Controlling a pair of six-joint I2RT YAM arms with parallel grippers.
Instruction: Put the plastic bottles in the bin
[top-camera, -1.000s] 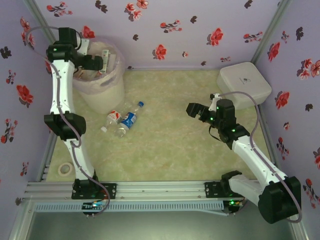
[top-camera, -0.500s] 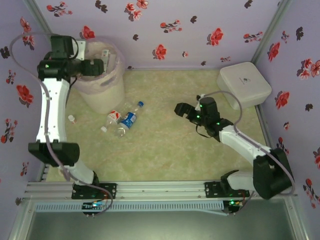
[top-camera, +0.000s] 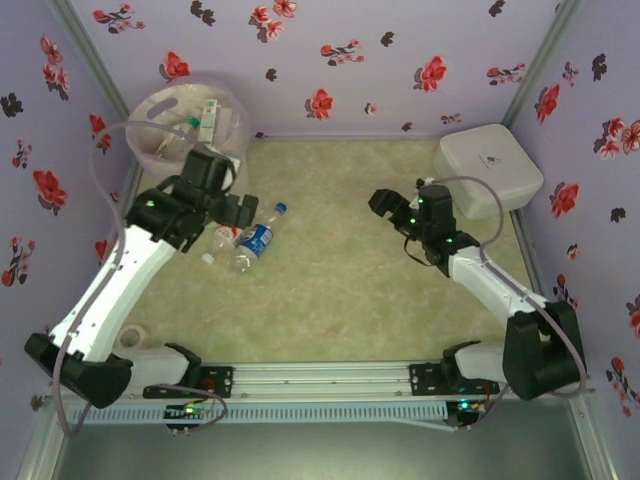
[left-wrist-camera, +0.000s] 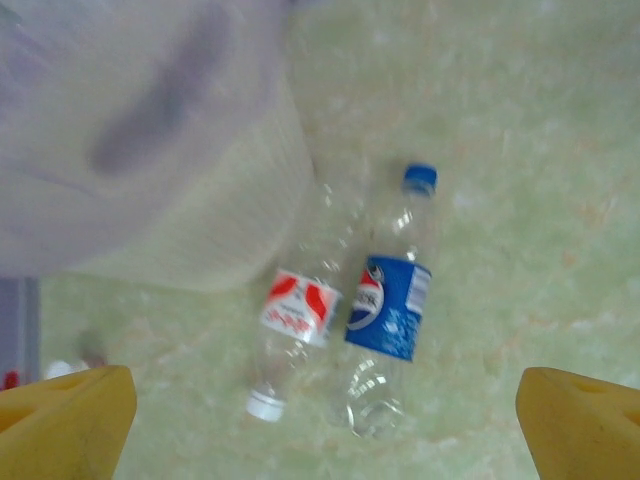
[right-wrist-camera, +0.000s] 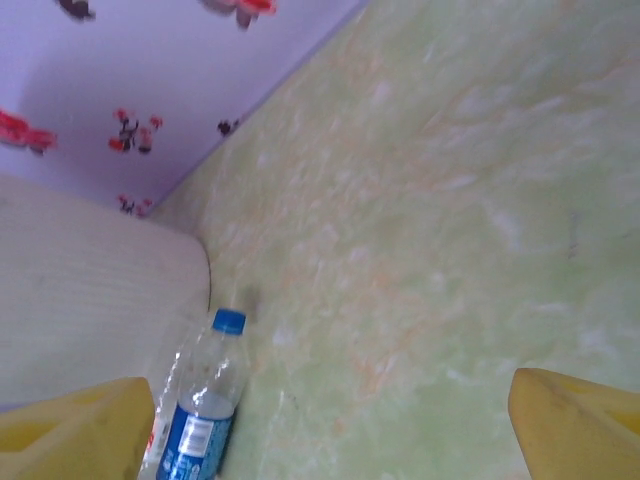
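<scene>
Hovering over two plastic bottles (left-wrist-camera: 392, 300), left gripper (top-camera: 245, 212) wide open, empty; right gripper (top-camera: 382, 203) open, empty.

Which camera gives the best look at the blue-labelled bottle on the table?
The left wrist view: the blue-labelled bottle lies whole in frame, cap to base, label facing up. The top external view shows it small. The right wrist view cuts it off at the bottom edge.
</scene>
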